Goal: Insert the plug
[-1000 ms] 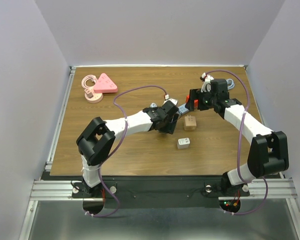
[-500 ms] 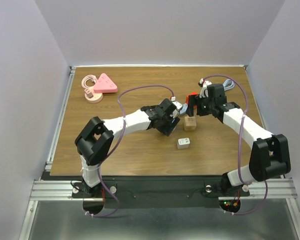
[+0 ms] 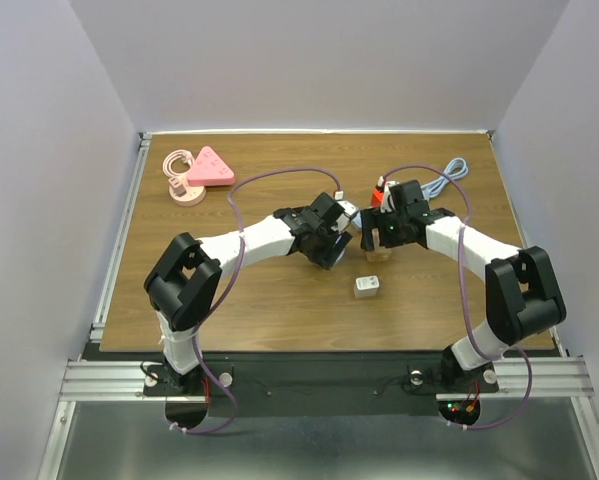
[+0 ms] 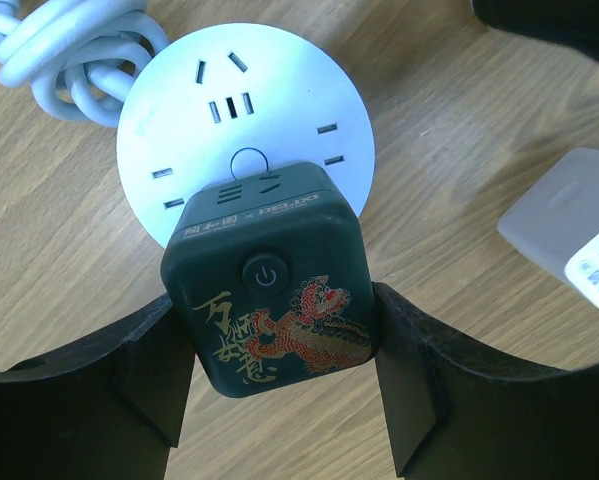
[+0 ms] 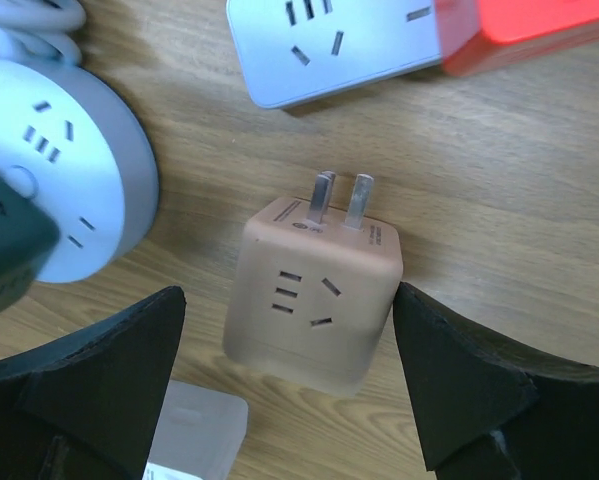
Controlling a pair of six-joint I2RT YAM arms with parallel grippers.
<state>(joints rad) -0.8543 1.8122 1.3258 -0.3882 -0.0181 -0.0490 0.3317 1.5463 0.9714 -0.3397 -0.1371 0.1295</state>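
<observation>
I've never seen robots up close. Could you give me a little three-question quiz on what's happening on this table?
1. Multiple choice: the left gripper is shut on A) a pink triangle, B) a black cube adapter, C) a white cable.
2. True or false: the right gripper is shut on the tan cube plug.
3. Fill in: the white power strip by the black cube adapter is ____ in shape.
Key: 1 B. 2 False; its fingers stand open on either side of the plug. 3 round.
</observation>
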